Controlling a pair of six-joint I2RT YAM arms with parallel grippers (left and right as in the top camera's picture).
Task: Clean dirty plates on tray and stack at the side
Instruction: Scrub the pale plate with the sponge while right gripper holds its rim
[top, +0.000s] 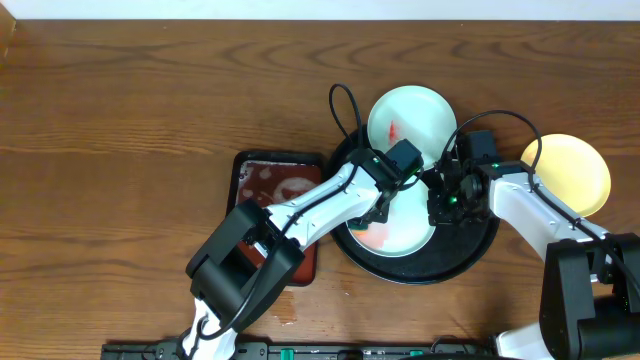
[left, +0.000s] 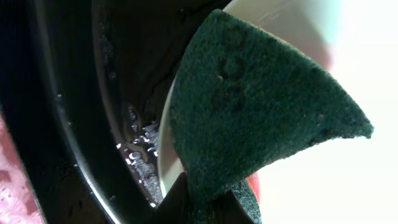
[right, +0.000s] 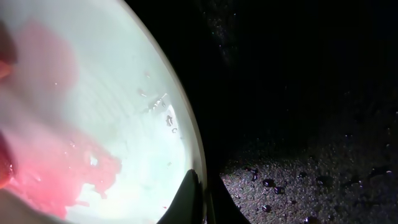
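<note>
On the black tray (top: 468, 243) lies a pale mint-white plate (top: 405, 236) with a red smear (right: 59, 171) spread over it. My left gripper (top: 384, 203) is shut on a dark green sponge (left: 261, 112), which hangs over that plate's left rim (left: 163, 155). My right gripper (right: 200, 202) is shut on the plate's right rim, one finger inside and one outside. A second mint-white plate (top: 410, 118) with a small red mark sits at the tray's far edge. Right of the tray, a pale yellow plate (top: 568, 172) rests on the table.
A smaller rectangular reddish-brown tray (top: 272, 188) lies left of the black tray, partly under my left arm. Water drops lie on the black tray floor (right: 323, 180). Cables loop above both wrists. The wooden table stretches to the left and back.
</note>
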